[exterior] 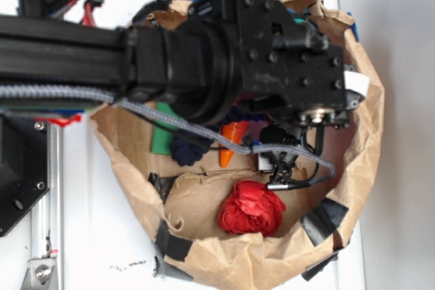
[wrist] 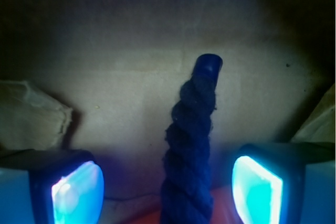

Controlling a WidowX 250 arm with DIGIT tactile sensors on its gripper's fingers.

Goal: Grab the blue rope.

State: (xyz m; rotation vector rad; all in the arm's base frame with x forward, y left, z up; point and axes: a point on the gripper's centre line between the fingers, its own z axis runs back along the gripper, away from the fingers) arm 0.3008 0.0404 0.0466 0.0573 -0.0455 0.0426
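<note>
1. Blue rope (wrist: 190, 150), front and centre in the wrist view: thick navy twist running up from the bottom edge, capped end pointing away over the brown paper floor.
2. Sitting right between the two glowing pads (wrist: 77, 191), touching neither, clear gaps on both sides.
3. Gripper (wrist: 167, 190) spread wide, released, nothing clamped.
4. From the exterior view, only a dark coil of rope (exterior: 188, 149) peeking out below the black arm (exterior: 224, 52), inside the crumpled paper bowl (exterior: 370, 134).
5. Just beside that coil, to its right: orange toy carrot (exterior: 231, 142), tip pointing down.
6. Lower down, well apart from the rope: red crumpled cloth (exterior: 251, 207).
7. Green patch (exterior: 162, 137) to the left of the coil, grey braided cable (exterior: 170, 119) draped across above it.
</note>
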